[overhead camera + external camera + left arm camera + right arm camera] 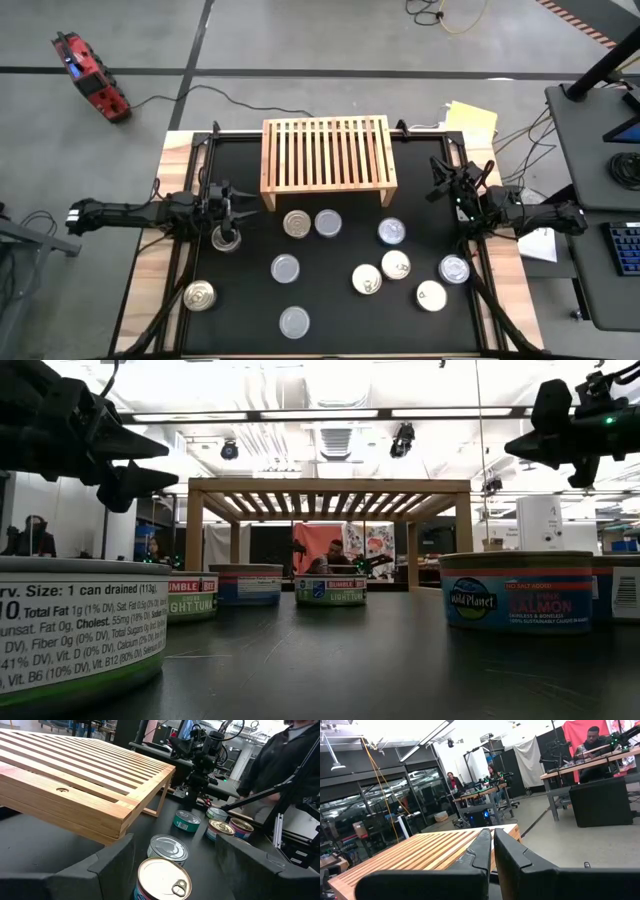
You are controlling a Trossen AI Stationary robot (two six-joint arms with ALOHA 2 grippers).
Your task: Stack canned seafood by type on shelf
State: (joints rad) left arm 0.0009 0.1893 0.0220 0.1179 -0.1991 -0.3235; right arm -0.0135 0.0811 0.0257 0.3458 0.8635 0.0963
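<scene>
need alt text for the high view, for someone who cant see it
Seen from above, eleven round cans of seafood lie scattered on a black table in front of a light-wood slatted shelf with nothing on top. The left gripper hangs open above one can at the table's left side, and the right gripper, shut, waits near the right edge.

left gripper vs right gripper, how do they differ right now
The left gripper has its fingers spread open, while the right gripper is shut, fingers pressed together. The left gripper hangs over a silver-lidded can near the shelf's front left corner; the right gripper has no can under it and sits off the shelf's right end. Neither holds anything.
</scene>
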